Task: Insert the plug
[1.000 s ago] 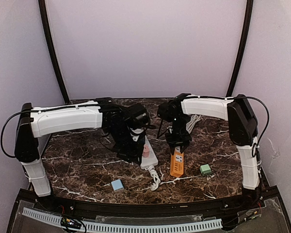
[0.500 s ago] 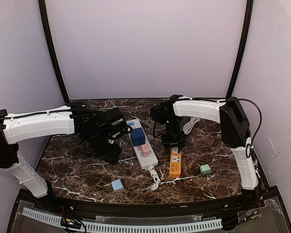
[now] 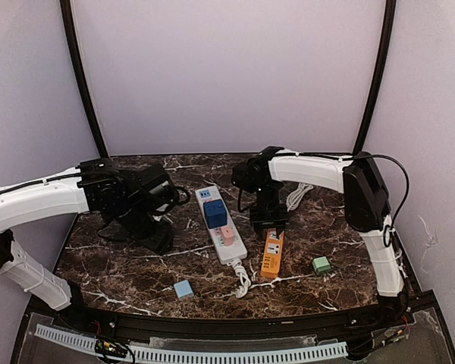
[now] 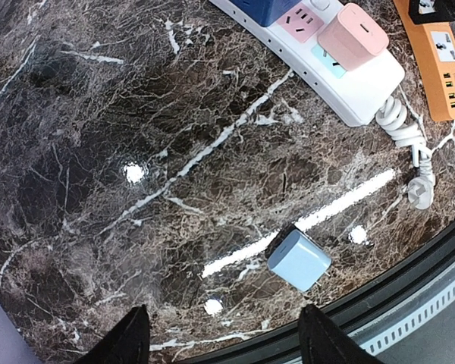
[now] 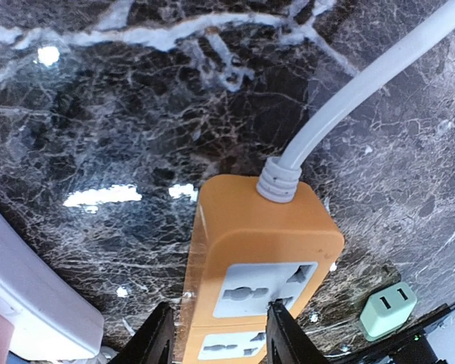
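A white power strip (image 3: 236, 254) lies mid-table with a blue plug (image 3: 215, 214) and a pink plug (image 3: 227, 235) seated in it. My left gripper (image 3: 155, 236) hangs open to its left, holding nothing; the left wrist view has its fingertips (image 4: 129, 341) wide apart over bare marble, near a loose light-blue plug (image 4: 299, 259). The pink plug (image 4: 353, 34) shows at that view's top right. My right gripper (image 5: 220, 337) sits over the far end of the orange power strip (image 5: 258, 250), jaws partly apart: one finger at the strip's left edge, the other on the socket face.
A green plug (image 3: 321, 265) lies right of the orange strip (image 3: 272, 254). The light-blue plug (image 3: 183, 289) sits near the front edge. The white strip's bundled cord (image 3: 243, 279) lies at its near end. The orange strip's pale cable (image 5: 364, 91) runs back right.
My left gripper opened, rose from over the white strip and drew back to the left. The right gripper shifted slightly left over the orange strip.
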`<state>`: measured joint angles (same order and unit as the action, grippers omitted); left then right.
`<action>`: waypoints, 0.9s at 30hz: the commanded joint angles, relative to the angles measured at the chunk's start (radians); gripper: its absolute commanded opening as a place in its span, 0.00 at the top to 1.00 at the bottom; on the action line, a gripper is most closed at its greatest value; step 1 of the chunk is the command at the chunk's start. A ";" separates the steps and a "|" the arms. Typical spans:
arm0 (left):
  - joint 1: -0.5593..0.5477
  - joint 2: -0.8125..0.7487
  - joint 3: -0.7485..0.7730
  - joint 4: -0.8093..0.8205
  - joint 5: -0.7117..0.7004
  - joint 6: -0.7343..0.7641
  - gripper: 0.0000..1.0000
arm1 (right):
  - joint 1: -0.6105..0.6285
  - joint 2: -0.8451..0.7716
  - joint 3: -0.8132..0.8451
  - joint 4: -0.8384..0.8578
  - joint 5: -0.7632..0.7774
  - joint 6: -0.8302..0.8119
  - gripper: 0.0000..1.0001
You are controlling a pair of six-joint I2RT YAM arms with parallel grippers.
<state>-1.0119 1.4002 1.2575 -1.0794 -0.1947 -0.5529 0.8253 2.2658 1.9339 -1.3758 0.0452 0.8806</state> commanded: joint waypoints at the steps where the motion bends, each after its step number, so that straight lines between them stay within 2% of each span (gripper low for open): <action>1: 0.005 -0.054 -0.038 -0.001 0.004 0.022 0.33 | 0.012 -0.093 0.045 0.007 -0.001 0.045 0.59; 7: 0.005 -0.099 -0.047 0.032 0.012 0.036 0.30 | 0.009 -0.191 0.045 0.003 0.022 0.059 0.58; 16: 0.005 -0.073 0.033 0.071 0.044 0.084 0.24 | -0.011 -0.318 0.004 0.006 0.076 -0.075 0.56; 18: 0.005 -0.053 0.063 0.068 0.047 0.081 0.19 | -0.019 -0.357 -0.033 0.012 0.091 -0.118 0.55; 19: 0.004 -0.036 0.082 0.065 0.047 0.078 0.12 | -0.023 -0.380 -0.058 0.017 0.097 -0.136 0.55; 21: 0.004 -0.009 0.113 0.057 0.048 0.072 0.03 | -0.031 -0.436 -0.116 0.033 0.107 -0.166 0.51; 27: 0.004 0.057 0.208 0.033 0.058 0.030 0.01 | -0.097 -0.617 -0.355 0.136 0.088 -0.212 0.41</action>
<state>-1.0115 1.4288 1.4101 -1.0122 -0.1490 -0.4904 0.7742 1.7485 1.6966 -1.3132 0.1287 0.7204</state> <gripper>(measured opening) 0.986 0.580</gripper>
